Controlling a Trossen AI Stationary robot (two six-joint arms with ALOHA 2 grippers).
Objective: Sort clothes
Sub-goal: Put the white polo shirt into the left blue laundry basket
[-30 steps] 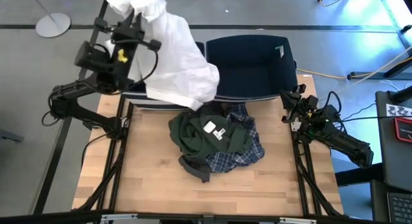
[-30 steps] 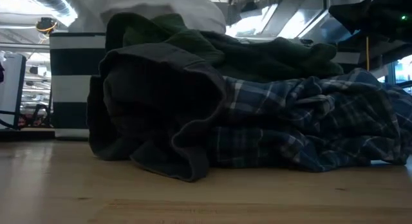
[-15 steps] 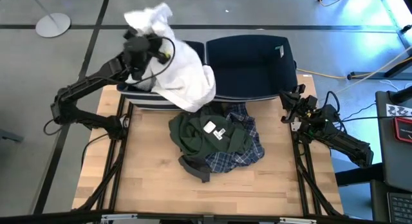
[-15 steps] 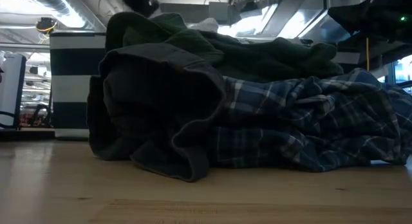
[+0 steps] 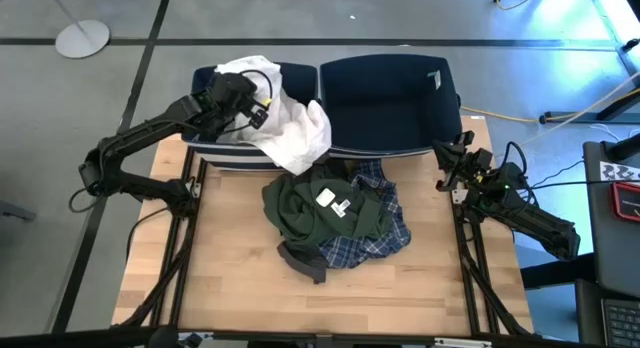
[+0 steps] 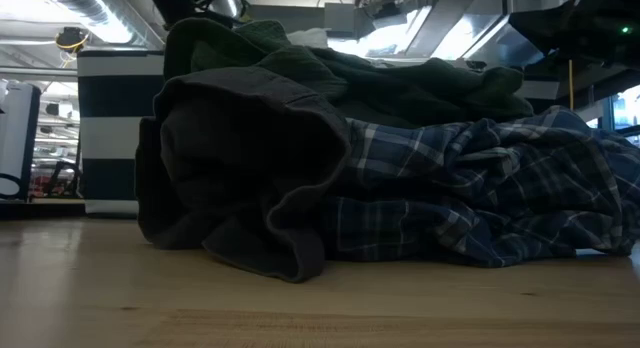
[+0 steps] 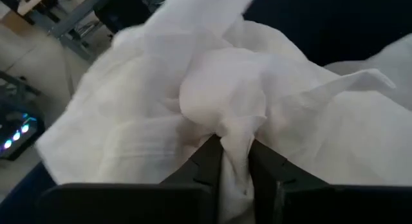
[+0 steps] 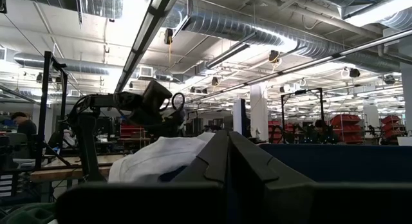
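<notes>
Fingers of the left gripper (image 7: 235, 161) pinch the soft white garment (image 5: 285, 118) over the left navy fabric bin (image 5: 205, 148), at eleven o'clock. Three clothes wait mid-table: dark green garment (image 5: 320, 210), blue-white plaid shirt (image 5: 375, 240), dark grey garment (image 6: 240, 178). Right gripper (image 5: 452, 168) rests at three o'clock, fingers closed, empty.

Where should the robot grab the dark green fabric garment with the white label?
Probably from straight above, pinching a raised fold of the dark green fabric garment beside its white label. It lies on top of the pile, over the blue-white plaid shirt, so nothing covers it.
</notes>
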